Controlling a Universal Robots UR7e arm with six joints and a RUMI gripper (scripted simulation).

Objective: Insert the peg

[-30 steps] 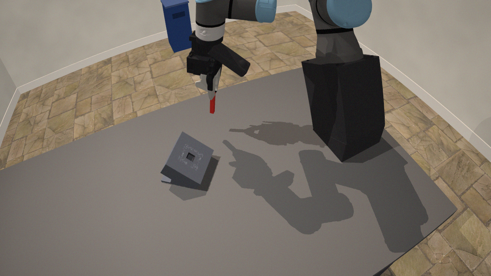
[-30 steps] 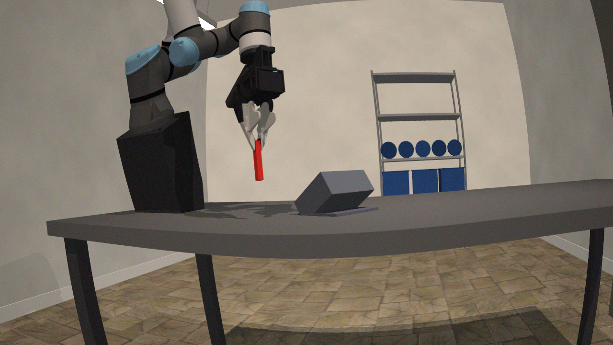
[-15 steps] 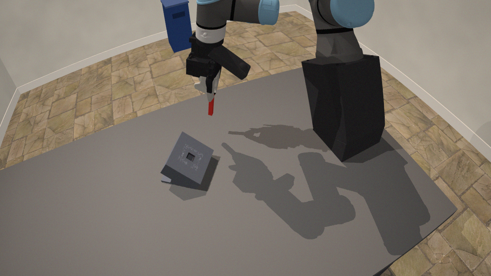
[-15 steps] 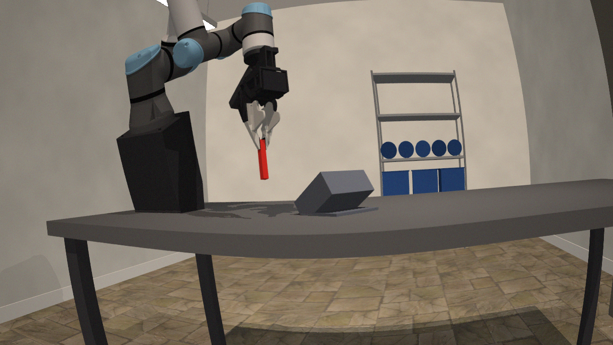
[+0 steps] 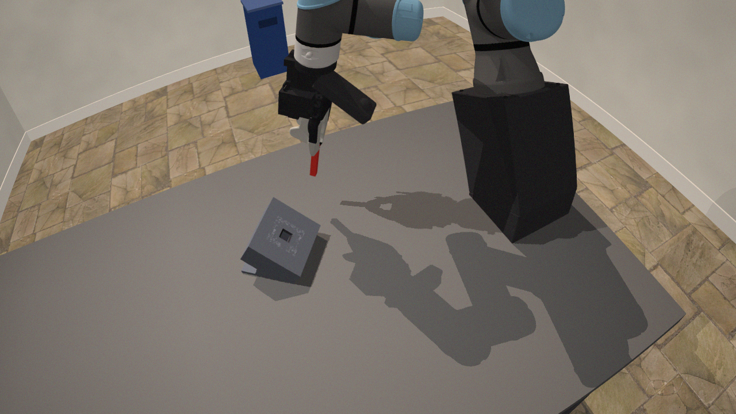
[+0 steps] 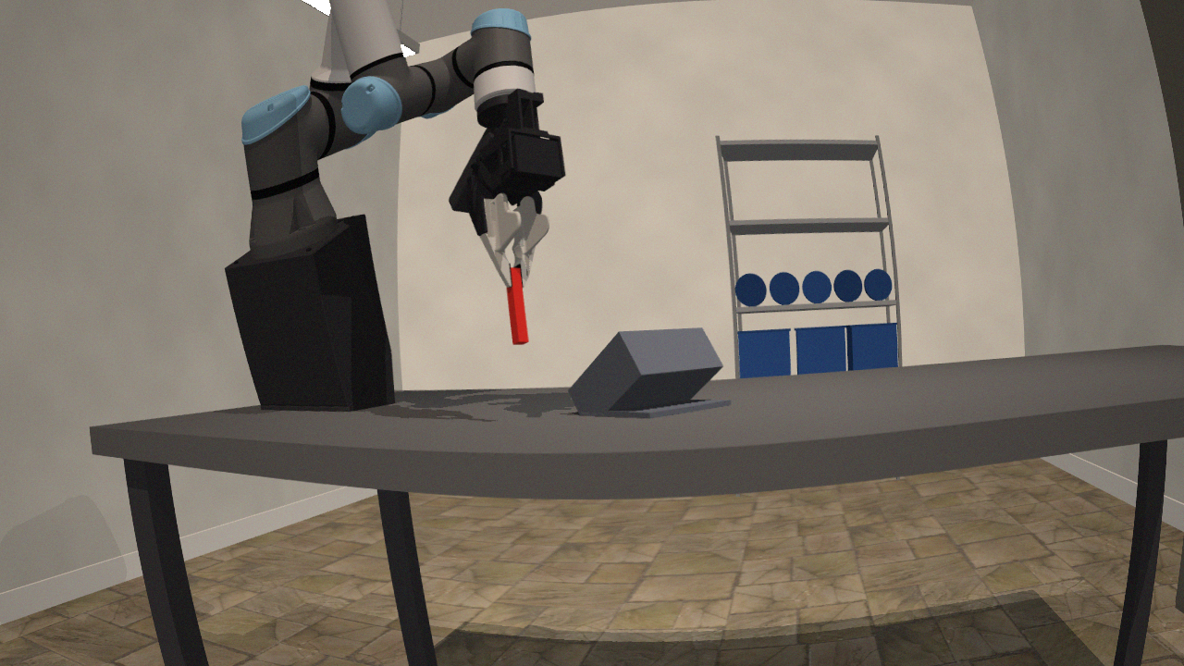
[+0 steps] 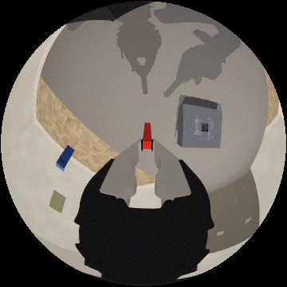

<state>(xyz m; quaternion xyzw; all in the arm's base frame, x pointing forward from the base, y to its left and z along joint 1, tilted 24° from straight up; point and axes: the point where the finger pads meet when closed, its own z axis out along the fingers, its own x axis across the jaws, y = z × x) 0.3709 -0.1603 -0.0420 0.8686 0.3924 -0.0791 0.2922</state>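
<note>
My gripper point(image 5: 314, 146) is shut on the top end of a red peg point(image 5: 314, 163), which hangs almost upright well above the table. In the side view the gripper point(image 6: 514, 269) and the peg point(image 6: 518, 310) are up and to the left of the grey block with the sloped panel point(image 6: 644, 369). The sloped panel point(image 5: 286, 236) has a small square hole point(image 5: 285, 236) in its middle. In the wrist view the peg point(image 7: 147, 136) points out between my fingers, and the panel point(image 7: 199, 126) with its hole point(image 7: 205, 127) lies to the right of it.
The arm's black base point(image 5: 517, 154) stands on the table at the right. A blue bin point(image 5: 264, 35) is on the floor behind the table. A shelf with blue items point(image 6: 811, 265) stands by the far wall.
</note>
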